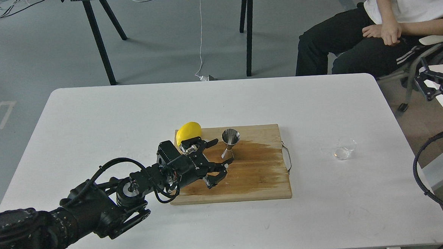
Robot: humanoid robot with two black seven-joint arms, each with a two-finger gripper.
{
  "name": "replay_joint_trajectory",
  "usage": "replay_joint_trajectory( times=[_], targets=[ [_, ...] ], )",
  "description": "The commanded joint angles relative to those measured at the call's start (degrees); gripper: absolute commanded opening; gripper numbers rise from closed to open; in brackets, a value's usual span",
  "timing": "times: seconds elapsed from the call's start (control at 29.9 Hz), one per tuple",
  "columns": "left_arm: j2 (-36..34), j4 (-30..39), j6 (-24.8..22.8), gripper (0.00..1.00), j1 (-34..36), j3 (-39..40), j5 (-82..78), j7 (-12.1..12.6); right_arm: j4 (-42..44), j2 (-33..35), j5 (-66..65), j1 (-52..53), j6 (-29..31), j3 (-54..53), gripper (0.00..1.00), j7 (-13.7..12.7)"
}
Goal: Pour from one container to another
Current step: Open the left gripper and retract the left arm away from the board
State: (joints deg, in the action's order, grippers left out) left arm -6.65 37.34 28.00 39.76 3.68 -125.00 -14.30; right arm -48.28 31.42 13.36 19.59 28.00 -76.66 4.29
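Left gripper (220,152) jaws spread beside jigger (230,143), gripping nothing. Glass cup (344,148), far right: light, slick, fragile; grip mid-wall. Right jaws: can't tell.

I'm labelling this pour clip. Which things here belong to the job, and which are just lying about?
Job: glass cup, jigger, left gripper.
Lying about: lemon, cutting board, table.

My black left arm enters from the lower left corner and reaches toward the shiny steel hourglass-shaped jigger (230,142) — its left gripper (223,151) just left of it, fingers spread apart, empty. The right arm shows only at the right edge — gripper unseen.
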Motion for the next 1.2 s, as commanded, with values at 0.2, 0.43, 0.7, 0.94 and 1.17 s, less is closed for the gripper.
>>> replay_joint_trajectory(
  times=[0.2, 0.43, 0.7, 0.94, 1.17],
  targets=[
    [-7.1, 4.9, 0.0, 0.75, -1.3, -0.1, 0.0, -0.1, 1.1, 0.8, 0.0, -0.2, 0.0, 0.0, 1.00, 0.0],
    [-18.2, 18.9, 0.0, 0.81, -4.2, 4.0, 0.0, 0.0, 1.3, 0.8, 0.0, -0.5, 0.0, -0.2, 1.00, 0.0],
    [-32.7, 31.8, 0.0, 0.85, -4.5, 6.1, 13.7, -1.5, 3.4, 1.8, 0.0, -0.4, 0.0, -1.7, 1.00, 0.1],
    [-33.7, 32.0, -6.5, 0.97, -3.9, 16.0, 52.8, -13.7, 6.4, 4.4, -0.1, -1.8, 0.0, -1.4, 1.00, -0.2],
    [-30.0, 31.0, -23.3, 1.00, -4.5, 32.2, 80.5, -13.7, 4.6, 3.7, 1.0, -6.3, 0.0, -0.5, 1.00, -2.6]
  ],
)
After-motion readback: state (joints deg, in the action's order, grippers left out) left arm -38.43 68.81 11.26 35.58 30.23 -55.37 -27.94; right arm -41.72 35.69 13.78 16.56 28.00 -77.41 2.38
